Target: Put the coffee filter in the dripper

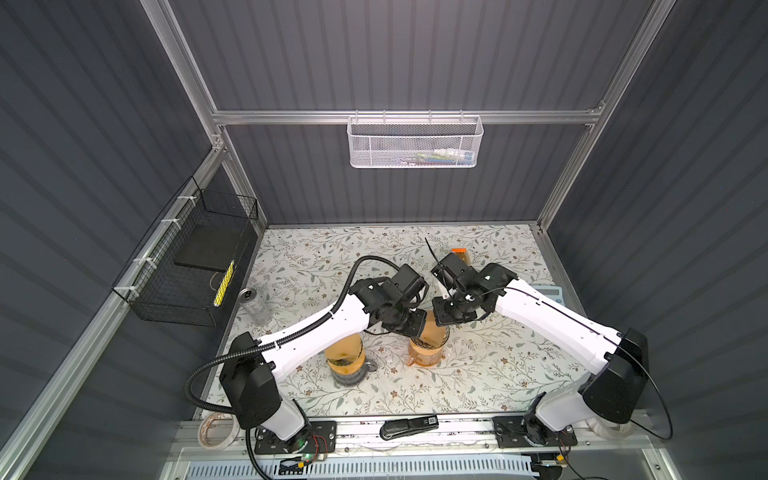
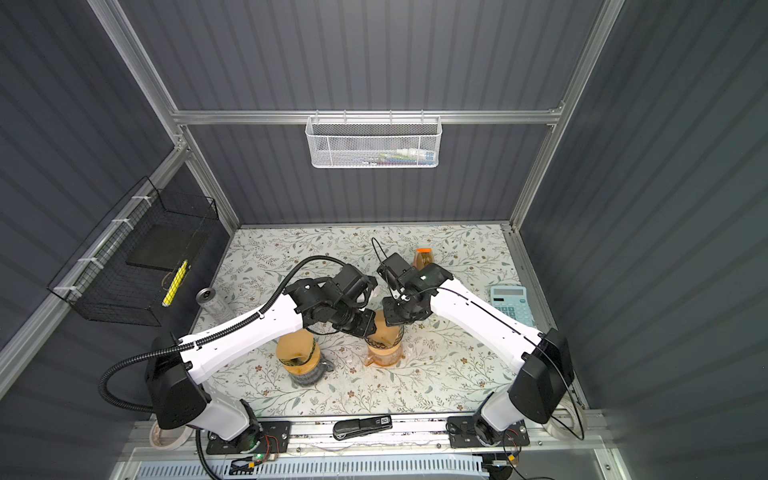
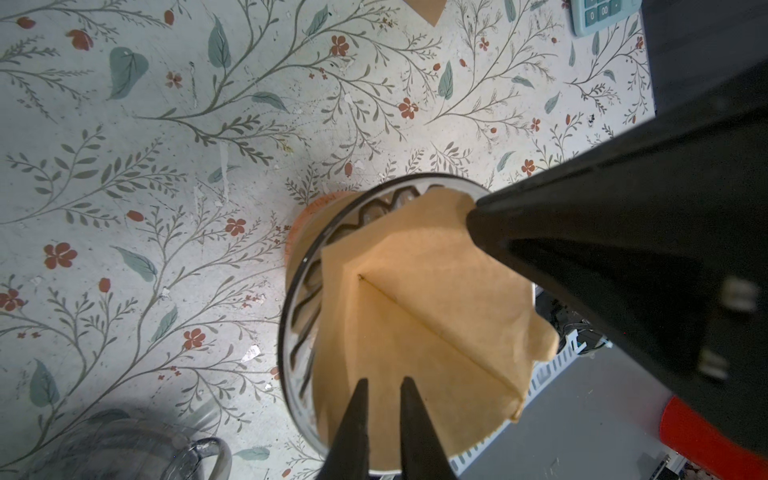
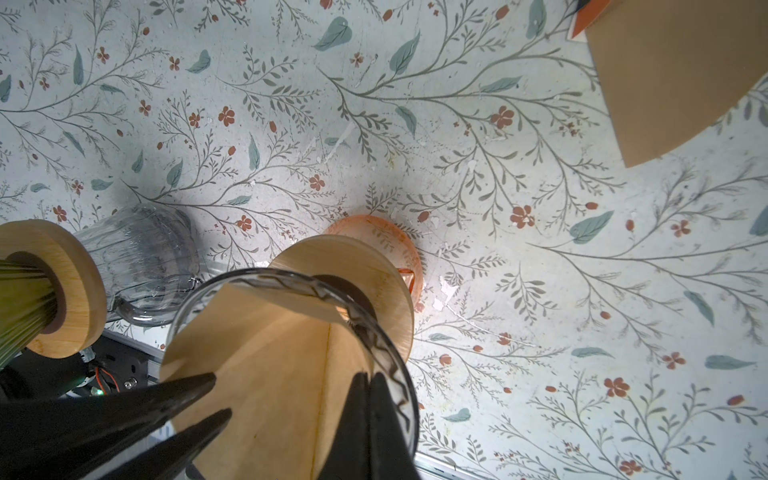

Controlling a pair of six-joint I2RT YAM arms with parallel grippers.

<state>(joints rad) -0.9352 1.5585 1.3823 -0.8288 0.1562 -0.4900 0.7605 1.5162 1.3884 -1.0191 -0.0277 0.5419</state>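
Pressed shut, my right gripper (image 4: 370, 376) pinches the upper edge of the brown paper cone filter (image 3: 415, 311), a soft, matte sheet with one straight seam. My left gripper (image 3: 382, 380) stands narrowly parted at the opposite edge, and paper shows through the slit. The filter sits inside the clear ribbed glass dripper (image 4: 291, 276). Its round rim rings the paper closely, and one side of the paper stands above it. In both top views the dripper stands just below frame centre. A second dripper with a wooden collar (image 1: 347, 368) stands near, on its left. Bare floral tabletop (image 1: 498, 365) lies open toward the lower right. The pale blue calculator (image 2: 511, 305) hugs the table's right edge.
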